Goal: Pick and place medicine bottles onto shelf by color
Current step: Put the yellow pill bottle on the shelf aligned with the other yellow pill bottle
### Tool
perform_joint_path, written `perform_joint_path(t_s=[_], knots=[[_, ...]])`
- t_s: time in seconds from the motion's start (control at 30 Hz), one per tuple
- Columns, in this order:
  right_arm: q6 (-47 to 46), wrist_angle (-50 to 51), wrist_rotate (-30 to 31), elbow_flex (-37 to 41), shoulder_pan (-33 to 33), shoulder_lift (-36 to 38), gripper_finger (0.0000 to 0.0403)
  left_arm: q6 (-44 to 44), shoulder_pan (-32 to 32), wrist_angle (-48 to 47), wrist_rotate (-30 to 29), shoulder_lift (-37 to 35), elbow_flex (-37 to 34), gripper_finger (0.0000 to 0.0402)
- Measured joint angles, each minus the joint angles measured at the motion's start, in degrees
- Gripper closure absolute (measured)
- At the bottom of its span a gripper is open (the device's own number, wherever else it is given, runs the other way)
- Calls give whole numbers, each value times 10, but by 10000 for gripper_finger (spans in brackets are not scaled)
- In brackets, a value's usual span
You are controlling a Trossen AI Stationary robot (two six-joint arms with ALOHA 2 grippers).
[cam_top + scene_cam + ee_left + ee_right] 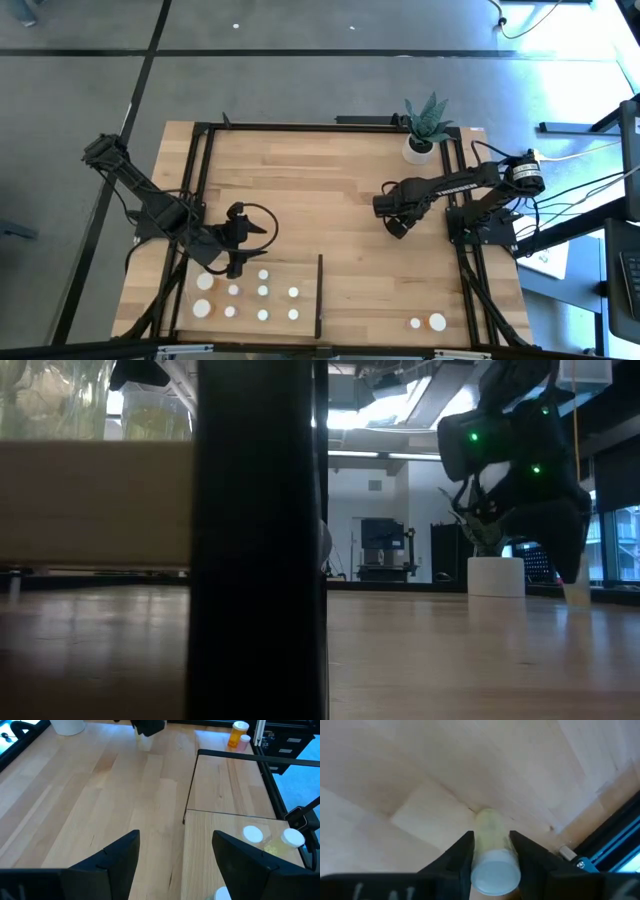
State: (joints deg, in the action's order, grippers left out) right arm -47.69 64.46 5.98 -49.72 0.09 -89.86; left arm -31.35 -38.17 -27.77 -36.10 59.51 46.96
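My right gripper (491, 851) stands over the table's right half (397, 226), shut on a small pale-green medicine bottle (490, 830) with a white cap (495, 874). My left gripper (175, 865) hangs open and holds nothing above the far left corner of the shelf (305, 272). The shelf is a pale wood panel with a black upright strip (320, 295). On it stand several white-capped bottles (263, 291). An orange bottle (437, 322) and a smaller pink one (415, 323) stand near the table's front right. My right gripper pinches the bottle's body just below the cap (490, 847) between its two fingers, one on each side. The fingers come steeply from above. The bottle stays upright, and its bottom (577, 598) is a little above the tabletop.
A white pot with a spiky green plant (421, 147) stands at the far right corner, close behind my right arm. Black rails (330, 127) frame the tabletop. Bare wood lies between the shelf's strip and my right gripper.
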Motion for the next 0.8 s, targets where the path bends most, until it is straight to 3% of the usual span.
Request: perform_joint_path(t_s=[0.23,0.57,0.8], knots=[[14,1,5,-78,20,0,289,0,0,0,0,0,0,159],[76,7,60,-260,51,-3,289,0,0,0,0,0,0,159],[164,58,77,-419,56,-84,289,0,0,0,0,0,0,159]])
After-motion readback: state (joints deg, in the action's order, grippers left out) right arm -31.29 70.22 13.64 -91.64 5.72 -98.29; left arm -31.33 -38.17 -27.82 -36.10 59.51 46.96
